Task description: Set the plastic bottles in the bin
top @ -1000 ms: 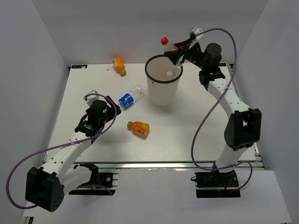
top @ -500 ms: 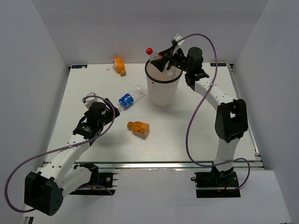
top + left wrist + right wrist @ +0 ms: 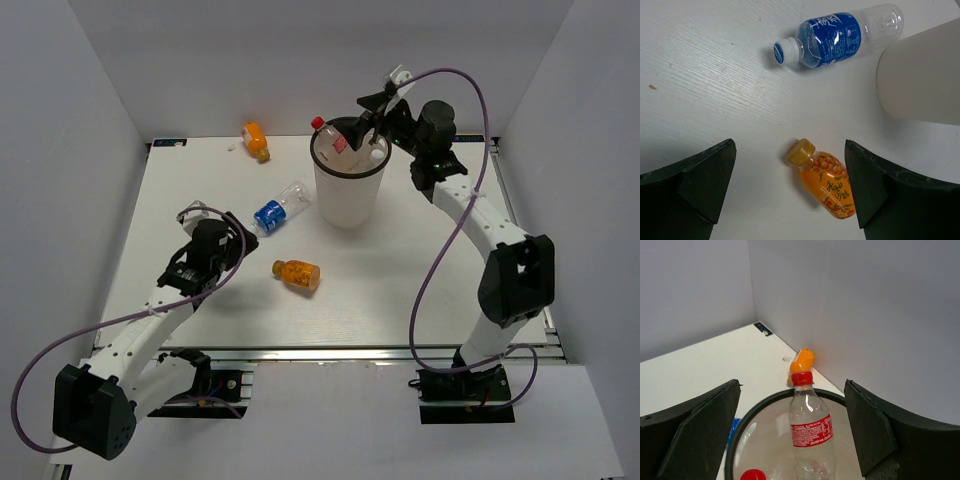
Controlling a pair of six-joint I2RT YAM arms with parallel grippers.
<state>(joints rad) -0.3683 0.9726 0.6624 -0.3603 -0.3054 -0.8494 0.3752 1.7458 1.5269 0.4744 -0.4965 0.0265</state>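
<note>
The white bin (image 3: pixel 349 195) with a black rim stands mid-table. A red-label bottle (image 3: pixel 330 138) stands in it and leans on the far rim, its red cap above the rim. My right gripper (image 3: pixel 364 116) is open just right of it, holding nothing. In the right wrist view the bottle (image 3: pixel 811 432) stands free between the open fingers (image 3: pixel 695 430), and a second red cap (image 3: pixel 753 475) shows inside the bin. My left gripper (image 3: pixel 230 238) is open above the table. In its wrist view an orange bottle (image 3: pixel 825 187) lies between the fingers (image 3: pixel 700 180), not touched.
A blue-label bottle (image 3: pixel 277 210) lies left of the bin; it also shows in the left wrist view (image 3: pixel 832 35). The near orange bottle (image 3: pixel 297 273) lies mid-table. A second orange bottle (image 3: pixel 256 141) lies at the far wall. Grey walls enclose the table on three sides.
My right gripper carried the red-label bottle left over the bin, lowered it in, opened and drew back slightly right. The left arm shifted only slightly.
</note>
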